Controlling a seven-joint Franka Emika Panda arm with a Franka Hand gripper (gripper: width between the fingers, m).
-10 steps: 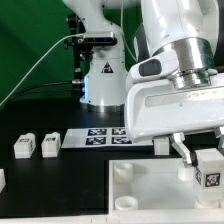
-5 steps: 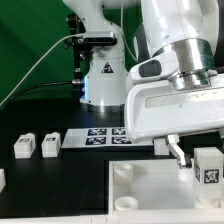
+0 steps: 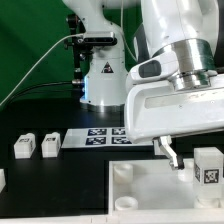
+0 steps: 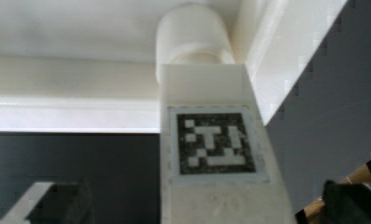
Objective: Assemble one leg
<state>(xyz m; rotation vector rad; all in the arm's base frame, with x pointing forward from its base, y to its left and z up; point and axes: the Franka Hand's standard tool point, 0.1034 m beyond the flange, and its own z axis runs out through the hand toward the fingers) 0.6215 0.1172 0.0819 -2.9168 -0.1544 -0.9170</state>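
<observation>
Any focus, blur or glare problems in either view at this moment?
Exterior view: evenly lit and fairly sharp, though the white arm casing is bright enough to lose surface detail, and the leg shows only a small tag. Wrist view: the leg fills the middle in soft focus, its tag edges fuzzy; the white background is washed out.

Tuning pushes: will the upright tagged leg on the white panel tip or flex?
The leg looks like rigid plastic, so probably stiff. Small beside the panel, so likely light. It stands tall and narrow, so a side push may tip it.
</observation>
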